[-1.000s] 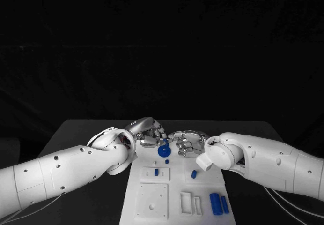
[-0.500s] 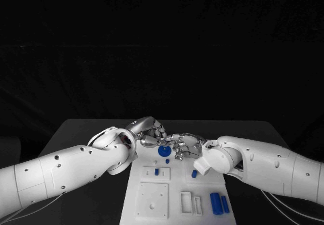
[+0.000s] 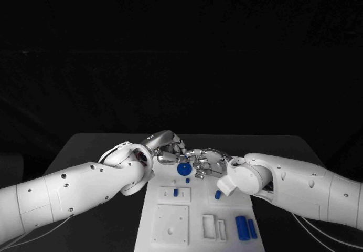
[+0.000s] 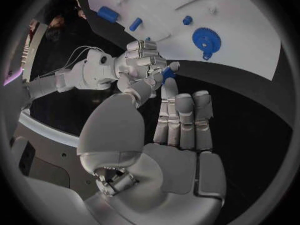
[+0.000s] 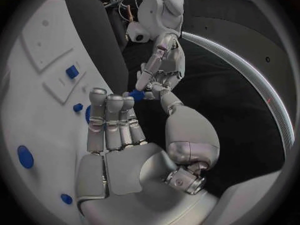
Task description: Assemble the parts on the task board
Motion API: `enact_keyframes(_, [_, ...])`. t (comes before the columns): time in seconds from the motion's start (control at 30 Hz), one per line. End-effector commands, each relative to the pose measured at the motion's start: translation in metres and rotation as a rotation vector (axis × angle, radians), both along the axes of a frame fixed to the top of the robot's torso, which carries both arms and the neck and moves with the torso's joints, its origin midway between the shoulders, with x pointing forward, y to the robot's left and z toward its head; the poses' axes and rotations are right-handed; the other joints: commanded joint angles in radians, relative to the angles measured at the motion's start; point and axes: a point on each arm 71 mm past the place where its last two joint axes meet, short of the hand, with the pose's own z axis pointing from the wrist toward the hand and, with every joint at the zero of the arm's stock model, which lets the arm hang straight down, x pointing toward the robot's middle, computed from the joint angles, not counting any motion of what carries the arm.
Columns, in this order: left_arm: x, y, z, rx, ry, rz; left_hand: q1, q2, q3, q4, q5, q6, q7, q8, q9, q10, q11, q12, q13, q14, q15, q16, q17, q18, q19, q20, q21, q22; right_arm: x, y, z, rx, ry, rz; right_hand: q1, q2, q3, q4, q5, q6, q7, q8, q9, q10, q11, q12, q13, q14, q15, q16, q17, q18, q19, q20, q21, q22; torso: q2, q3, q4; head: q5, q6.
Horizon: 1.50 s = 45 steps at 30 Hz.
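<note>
Since a second ago our right hand (image 3: 203, 161) has closed in on the left hand (image 3: 168, 147); fingers meet on a small blue part (image 5: 137, 95) above the task board (image 3: 170, 231). Gear (image 3: 184, 169) seated, several parts left.

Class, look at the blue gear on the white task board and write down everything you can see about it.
The blue gear is a flat round wheel with fine teeth round its rim and a raised hub at its centre; it looks like plastic. It lies flat on the far part of the white task board, beside a small blue peg. In the head view it lies just below the left hand and right hand, which meet above it; neither touches it.
</note>
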Motion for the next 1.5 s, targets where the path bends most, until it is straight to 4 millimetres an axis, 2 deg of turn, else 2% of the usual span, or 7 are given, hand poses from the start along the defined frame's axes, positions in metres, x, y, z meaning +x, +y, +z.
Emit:
enact_keyframes(0.03, [-0.0007, -0.002, 0.001, -0.002, 0.003, -0.008, 0.01, 0.0, 0.002, -0.007, 0.001, -0.001, 0.006, -0.002, 0.001, 0.009, -0.001, -0.004, -0.002, 0.003, -0.005, 0.007, -0.001, -0.006, 0.004, -0.088, 0.005, 0.014, -0.0001, 0.001, 0.0023, 0.033, -0.016, 0.012, 0.017, 0.028, 0.023, -0.003, -0.025, 0.018, 0.0, 0.009, 0.003, -0.002, -0.005, 0.005, -0.003, 0.001, -0.006, 0.007, 0.001, 0.055, 0.0, -0.005, 0.0, 0.02, 0.0, -0.0008, 0.0, 0.0, 0.0])
enact_keyframes(0.23, [-0.0005, -0.0019, 0.0009, -0.002, 0.003, -0.008, 0.01, 0.0, 0.002, -0.007, 0.001, -0.001, 0.006, -0.002, 0.001, 0.009, -0.001, -0.004, -0.002, 0.003, -0.005, 0.007, -0.001, -0.006, 0.004, -0.088, 0.005, 0.014, -0.0001, 0.001, 0.0026, 0.028, -0.025, 0.015, 0.063, 0.056, 0.092, -0.002, -0.062, 0.035, -0.004, 0.016, 0.005, 0.001, -0.009, 0.009, -0.008, 0.004, -0.009, 0.007, 0.002, 0.055, 0.002, -0.003, 0.005, 0.021, 0.0, -0.0006, -0.0002, 0.0, 0.0])
enact_keyframes(0.4, [-0.0006, -0.0022, 0.0009, -0.002, 0.003, -0.009, 0.011, 0.001, 0.002, -0.008, 0.001, 0.0, 0.006, -0.003, 0.001, 0.01, -0.001, -0.004, -0.002, 0.003, -0.005, 0.007, -0.001, -0.006, 0.005, -0.088, 0.005, 0.014, 0.0002, 0.0011, 0.0029, 0.023, -0.035, 0.015, 0.117, 0.054, 0.202, 0.011, -0.141, 0.059, -0.011, 0.025, 0.008, 0.006, -0.014, 0.013, -0.013, 0.008, -0.013, 0.008, 0.003, 0.055, 0.005, 0.001, 0.011, 0.021, 0.0, -0.0005, 0.0, 0.0, 0.0])
enact_keyframes(0.57, [-0.0007, -0.003, 0.0009, -0.002, 0.003, -0.012, 0.011, 0.001, 0.002, -0.008, 0.001, 0.0, 0.006, -0.003, 0.001, 0.01, -0.001, -0.004, -0.002, 0.003, -0.005, 0.007, -0.001, -0.006, 0.005, -0.088, 0.005, 0.014, 0.0006, 0.0006, 0.0029, 0.018, -0.04, 0.012, 0.132, 0.048, 0.249, 0.019, -0.169, 0.078, -0.015, 0.033, 0.011, 0.009, -0.018, 0.015, -0.015, 0.011, -0.018, 0.009, 0.003, 0.055, 0.008, 0.002, 0.016, 0.022, 0.0, -0.0006, -0.0001, 0.0, -0.001])
enact_keyframes(0.87, [-0.0009, -0.0036, 0.0008, 0.0, 0.005, -0.014, 0.012, 0.002, 0.003, -0.009, 0.001, 0.0, 0.006, -0.003, 0.001, 0.01, -0.001, -0.005, -0.003, 0.003, -0.005, 0.007, -0.002, -0.006, 0.005, -0.088, 0.005, 0.014, 0.0007, 0.0003, 0.0031, 0.019, -0.043, 0.011, 0.122, 0.038, 0.254, 0.022, -0.163, 0.088, -0.018, 0.037, 0.013, 0.012, -0.022, 0.018, -0.017, 0.013, -0.021, 0.01, 0.005, 0.055, 0.009, 0.003, 0.021, 0.022, 0.0, -0.0005, -0.0001, -0.001, -0.002])
enact_keyframes(1.33, [-0.0004, -0.0024, 0.0023, -0.027, -0.007, -0.011, 0.02, -0.011, 0.009, -0.021, 0.0, -0.039, 0.02, -0.028, -0.012, -0.003, 0.01, -0.036, -0.022, 0.003, 0.005, 0.002, -0.005, -0.004, 0.007, -0.083, 0.003, 0.012, 0.0017, -0.0013, 0.0033, 0.019, -0.05, 0.006, 0.113, 0.06, 0.276, 0.026, -0.125, 0.125, -0.031, 0.054, 0.02, 0.016, -0.034, 0.02, -0.021, 0.015, -0.032, 0.011, 0.007, 0.055, 0.009, 0.002, 0.028, 0.021, 0.0, -0.0011, -0.0004, -0.003, 0.0])
enact_keyframes(1.5, [-0.0007, -0.0028, 0.0024, -0.03, -0.007, -0.018, 0.027, -0.025, 0.013, -0.028, -0.002, -0.063, 0.027, -0.042, -0.022, -0.001, 0.017, -0.049, -0.03, 0.002, 0.012, -0.003, -0.008, -0.001, 0.007, -0.076, 0.0, 0.01, 0.0019, -0.0015, 0.0035, 0.017, -0.055, 0.006, 0.116, 0.068, 0.312, 0.038, -0.149, 0.138, -0.036, 0.058, 0.022, 0.017, -0.039, 0.019, -0.023, 0.015, -0.037, 0.011, 0.008, 0.055, 0.008, 0.001, 0.029, 0.02, 0.0, -0.0007, 0.0005, -0.003, -0.001])
